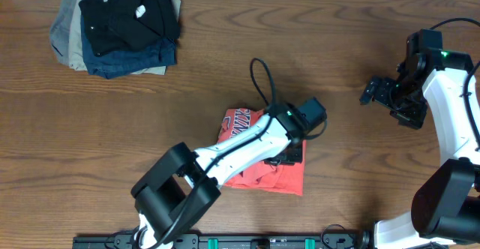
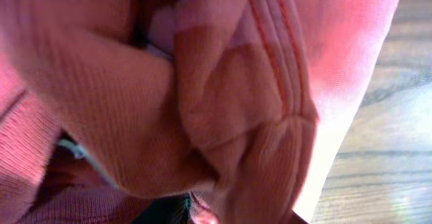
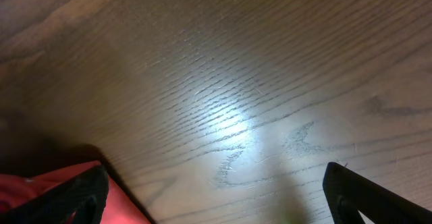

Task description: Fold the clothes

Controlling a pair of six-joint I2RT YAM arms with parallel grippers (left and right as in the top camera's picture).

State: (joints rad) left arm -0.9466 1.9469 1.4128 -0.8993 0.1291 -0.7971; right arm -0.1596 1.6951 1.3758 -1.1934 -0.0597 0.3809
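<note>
The coral-red T-shirt (image 1: 279,175) lies as a folded bundle in the middle of the table, with its navy-and-white lettering (image 1: 238,121) showing at the left edge. My left gripper (image 1: 291,153) is down on the bundle's right side. In the left wrist view, bunched coral fabric (image 2: 223,102) fills the frame and gathers at the jaws (image 2: 196,207), which are partly open. My right gripper (image 1: 373,91) is open and empty over bare wood at the right, away from the shirt. Its wrist view shows the spread fingers (image 3: 216,197) and a red corner of the shirt (image 3: 34,187).
A stack of folded black, navy and tan garments (image 1: 120,24) sits at the back left. The wooden table (image 1: 360,166) runs under everything. A dark rail (image 1: 225,241) lines the front edge. The left arm's cable (image 1: 259,73) loops above the shirt.
</note>
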